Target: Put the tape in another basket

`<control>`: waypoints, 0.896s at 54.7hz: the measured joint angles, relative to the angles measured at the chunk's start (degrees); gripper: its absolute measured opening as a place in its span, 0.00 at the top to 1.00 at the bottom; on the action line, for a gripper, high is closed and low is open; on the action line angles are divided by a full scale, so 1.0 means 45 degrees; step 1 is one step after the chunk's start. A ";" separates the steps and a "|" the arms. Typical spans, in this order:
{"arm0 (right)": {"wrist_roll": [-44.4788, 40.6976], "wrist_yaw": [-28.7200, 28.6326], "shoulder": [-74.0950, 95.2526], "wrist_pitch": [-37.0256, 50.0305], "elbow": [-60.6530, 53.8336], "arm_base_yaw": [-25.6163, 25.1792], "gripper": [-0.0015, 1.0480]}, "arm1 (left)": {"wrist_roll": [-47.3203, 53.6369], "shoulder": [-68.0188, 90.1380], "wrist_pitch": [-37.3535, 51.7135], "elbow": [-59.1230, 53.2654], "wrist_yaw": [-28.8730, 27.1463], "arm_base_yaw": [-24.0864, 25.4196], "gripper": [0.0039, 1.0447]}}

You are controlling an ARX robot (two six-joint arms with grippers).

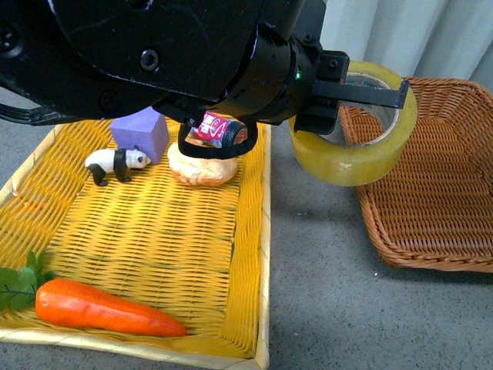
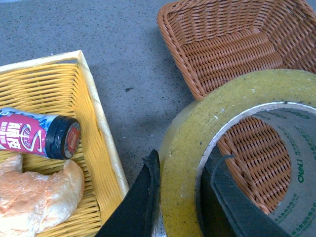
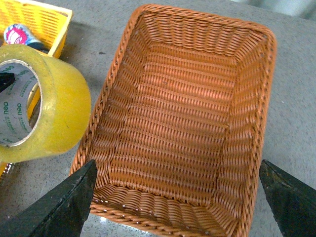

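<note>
The left tool (image 1: 347,108) holds the tape (image 1: 354,158) in the air over the left edge of the basket (image 1: 439,193), so next it needs to go right and let go.

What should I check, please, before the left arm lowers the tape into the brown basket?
1. Grip: the left gripper holds the tape by its wall, one finger in the core, one outside: ok.
2. Tape clear of the yellow tray: ok.
3. Tape wholly over the basket: not ok, it straddles the rim.
4. Basket floor free: ok.
5. Open right gripper above the basket clear of the drop path: cannot tell.
</note>
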 joint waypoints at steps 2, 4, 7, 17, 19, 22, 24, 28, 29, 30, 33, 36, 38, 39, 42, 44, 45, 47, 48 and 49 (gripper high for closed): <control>-0.0204 -0.0083 0.0369 -0.0301 0.0500 0.0165 0.09 | 0.0000 0.0000 0.0000 0.0000 -0.0024 0.0000 0.84; -0.0510 -0.0243 0.0957 -0.0709 0.1263 0.0418 0.09 | -0.0005 0.0000 -0.0005 0.0000 -0.0024 0.0000 0.84; -0.0811 -0.0423 0.1481 -0.1122 0.1943 0.0651 0.09 | 0.0000 0.0000 -0.0005 0.0000 -0.0019 0.0000 0.84; -0.2176 -0.0500 0.2657 -0.1734 0.3186 0.1321 0.09 | 0.0000 0.0000 0.0000 0.0000 0.0005 -0.0005 0.84; -0.2395 -0.0495 0.2812 -0.1860 0.3313 0.1428 0.09 | 0.0000 0.0000 0.0000 0.0000 0.0005 0.0000 0.84; -0.2667 -0.0393 0.3065 -0.1919 0.3502 0.1613 0.09 | 0.0000 0.0000 0.0000 0.0000 0.0005 -0.0005 0.84; -0.2783 -0.0413 0.3201 -0.2001 0.3628 0.1715 0.09 | 0.0000 0.0000 -0.0005 0.0000 0.0005 -0.0005 0.84; -0.2953 -0.0442 0.3434 -0.2064 0.3818 0.1904 0.09 | -0.0005 0.0000 -0.0005 0.0000 0.0005 -0.0005 0.84; -0.2973 -0.0442 0.3463 -0.2059 0.3842 0.1933 0.09 | 0.0000 0.0000 -0.0005 0.0000 0.0005 -0.0005 0.84; -0.3007 -0.0452 0.3526 -0.2040 0.3876 0.1991 0.09 | -0.0005 0.0000 0.0000 0.0000 0.0005 -0.0005 0.84; -0.3031 -0.0447 0.3667 -0.1953 0.3900 0.2093 0.09 | 0.0000 0.0000 0.0000 0.0000 0.0000 -0.0005 0.84; -0.3031 -0.0442 0.3818 -0.1899 0.3939 0.2191 0.09 | 0.0000 0.0000 -0.0005 0.0000 0.0005 0.0000 0.84; -0.3026 -0.0447 0.3973 -0.1889 0.3978 0.2273 0.09 | 0.0000 0.0000 -0.0005 0.0000 0.0005 -0.0005 0.84; -0.3026 -0.0447 0.4027 -0.1889 0.3983 0.2297 0.09 | 0.0000 0.0000 0.0000 0.0000 0.0000 -0.0005 0.84; -0.3007 -0.0432 0.4260 -0.1880 0.4017 0.2380 0.09 | 0.0000 0.0000 -0.0005 0.0000 0.0010 -0.0005 0.84; -0.2992 -0.0432 0.4386 -0.1875 0.4022 0.2419 0.09 | 0.0000 0.0000 -0.0005 0.0000 0.0005 -0.0005 0.84; -0.2953 -0.0427 0.4483 -0.1875 0.4027 0.2448 0.09 | 0.0000 0.0000 -0.0005 0.0000 0.0005 -0.0005 0.84; -0.2885 -0.0398 0.4600 -0.1870 0.4027 0.2477 0.09 | 0.0000 0.0000 0.0000 0.0000 0.0005 -0.0005 0.84; -0.2880 -0.0389 0.4648 -0.1860 0.4027 0.2482 0.09 | 0.0000 0.0000 0.0000 0.0000 0.0010 -0.0005 0.84; -0.2851 -0.0384 0.4687 -0.1846 0.4027 0.2492 0.09 | 0.0000 0.0000 0.0000 0.0000 0.0010 -0.0005 0.84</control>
